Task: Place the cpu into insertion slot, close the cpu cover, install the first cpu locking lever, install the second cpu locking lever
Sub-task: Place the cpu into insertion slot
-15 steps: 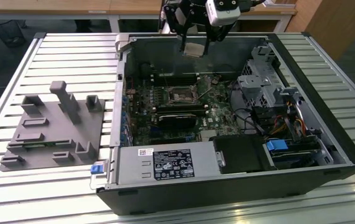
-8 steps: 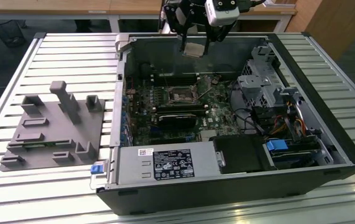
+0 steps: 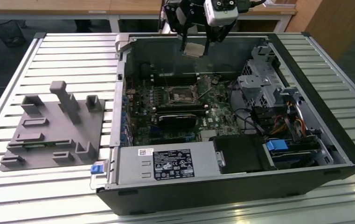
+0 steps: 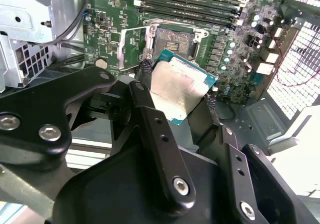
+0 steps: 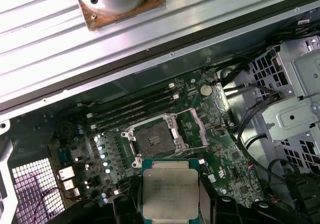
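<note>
High above the open case (image 3: 240,198), the cpu (image 3: 194,50) was clamped by its edges between the fingers (image 3: 182,41), metal top up, presumably so it could be seated squarely. Well below it, the slot (image 3: 182,96) was exposed, its cover (image 5: 196,128) folded back to clear the way.

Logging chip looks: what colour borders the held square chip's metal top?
Teal-green, on the flat square silver-topped cpu, clearest in the second wrist view.
</note>
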### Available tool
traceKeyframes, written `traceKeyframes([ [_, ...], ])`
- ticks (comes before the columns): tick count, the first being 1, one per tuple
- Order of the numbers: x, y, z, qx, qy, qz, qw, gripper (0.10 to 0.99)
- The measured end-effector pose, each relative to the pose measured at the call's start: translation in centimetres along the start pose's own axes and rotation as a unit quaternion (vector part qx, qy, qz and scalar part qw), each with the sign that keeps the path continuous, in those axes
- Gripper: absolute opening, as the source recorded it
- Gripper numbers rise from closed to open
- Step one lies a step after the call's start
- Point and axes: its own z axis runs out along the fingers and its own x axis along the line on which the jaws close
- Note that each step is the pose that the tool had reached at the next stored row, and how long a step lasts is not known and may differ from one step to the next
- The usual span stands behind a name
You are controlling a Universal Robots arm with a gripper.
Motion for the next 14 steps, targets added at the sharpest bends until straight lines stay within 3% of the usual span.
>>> traceKeyframes([
  [14, 0.0, 0.0, 0.02, -0.0005, -0.0022, 0.025, 0.9997, 0.537],
])
